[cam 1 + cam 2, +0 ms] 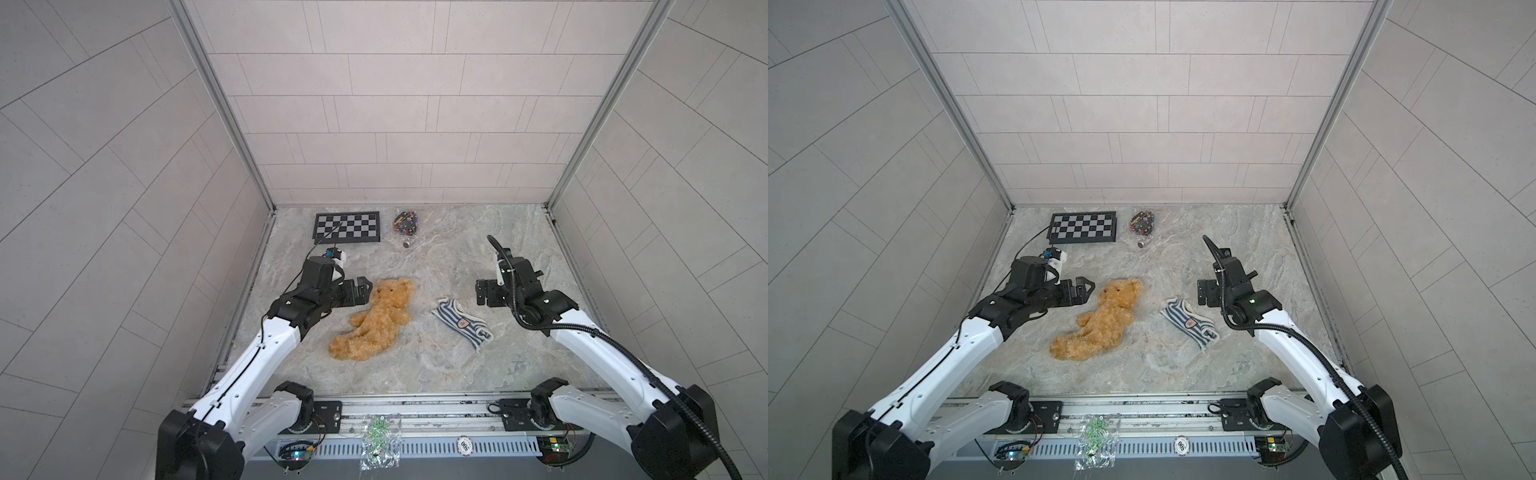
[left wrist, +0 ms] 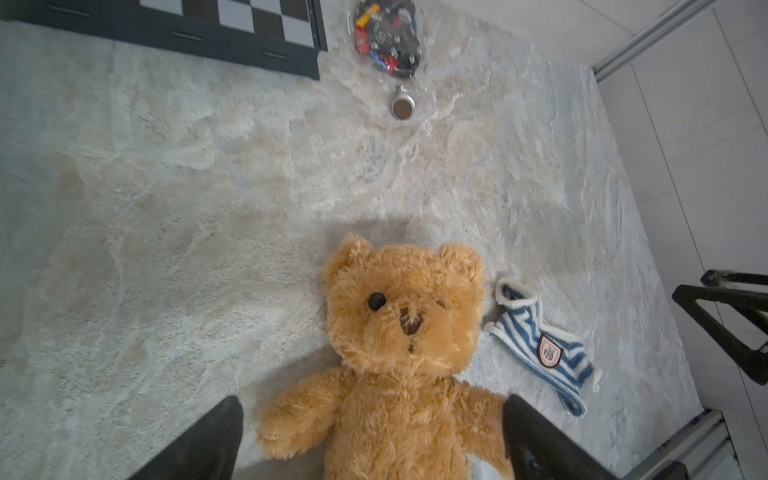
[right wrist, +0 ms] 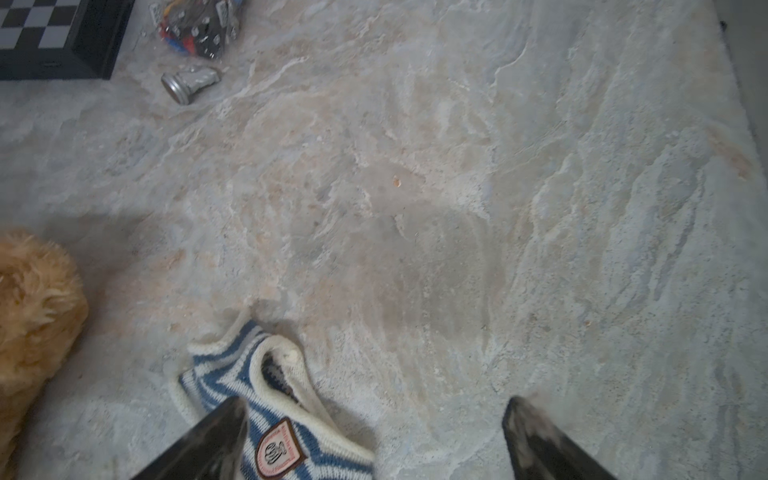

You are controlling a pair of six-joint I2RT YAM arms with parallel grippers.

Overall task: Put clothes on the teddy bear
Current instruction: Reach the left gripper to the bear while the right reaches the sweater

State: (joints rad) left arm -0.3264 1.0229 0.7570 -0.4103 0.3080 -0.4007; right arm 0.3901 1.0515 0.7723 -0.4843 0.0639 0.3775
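Observation:
The teddy bear (image 1: 376, 320) (image 1: 1100, 320) lies on its back on the marble table, head toward the back wall and legs toward the front left. My left gripper (image 1: 365, 293) (image 1: 1086, 291) stands open just left of its head. In the left wrist view the two black fingers frame the bear's (image 2: 399, 332) chest and arms, and the left gripper (image 2: 372, 405) holds nothing. A blue-and-white striped shirt (image 1: 461, 322) (image 1: 1190, 320) (image 2: 540, 349) lies flat to the bear's right. My right gripper (image 1: 482, 293) (image 1: 1202, 293) (image 3: 374, 403) hangs open and empty beside the shirt's (image 3: 266, 399) collar end.
A chessboard (image 1: 347, 227) lies at the back left, with a clear bag of small coloured parts (image 1: 406, 224) and a silver cap (image 1: 408, 244) beside it. A plastic bag of green bits (image 1: 378, 440) rests on the front rail. Tiled walls close in the left, back and right sides.

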